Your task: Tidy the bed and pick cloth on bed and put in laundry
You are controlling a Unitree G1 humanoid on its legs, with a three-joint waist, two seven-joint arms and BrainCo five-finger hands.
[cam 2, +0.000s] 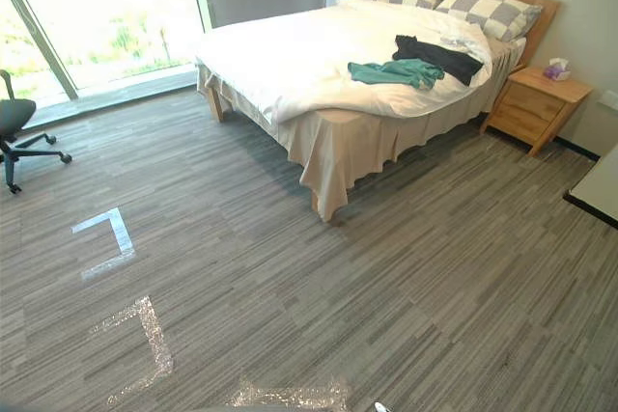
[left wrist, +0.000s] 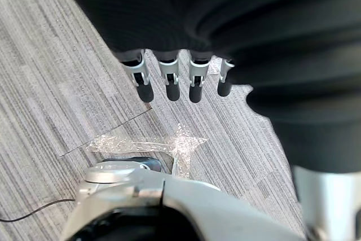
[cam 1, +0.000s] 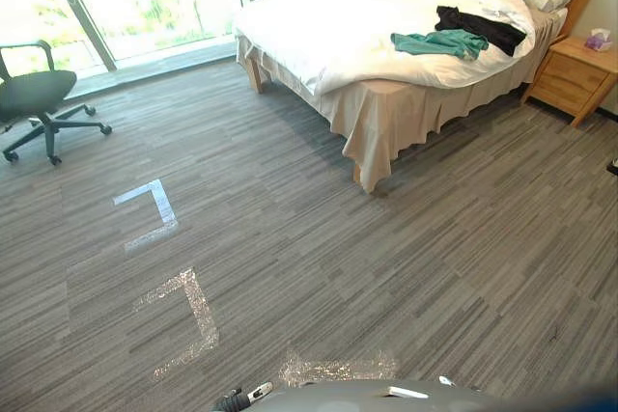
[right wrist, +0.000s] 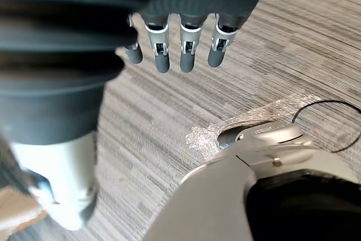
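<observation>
The green cloth and the black cloth lie side by side on the bed, far off to the right, well apart from both my hands. My left hand and right hand hang over the near carpet, fingers straight and released, grasping nothing. The ribbed covers hide my thumbs.

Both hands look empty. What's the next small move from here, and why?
Probably step toward the bed: the green cloth and black cloth lie on it, across open floor, and the left hand and right hand hang open, holding nothing.
</observation>
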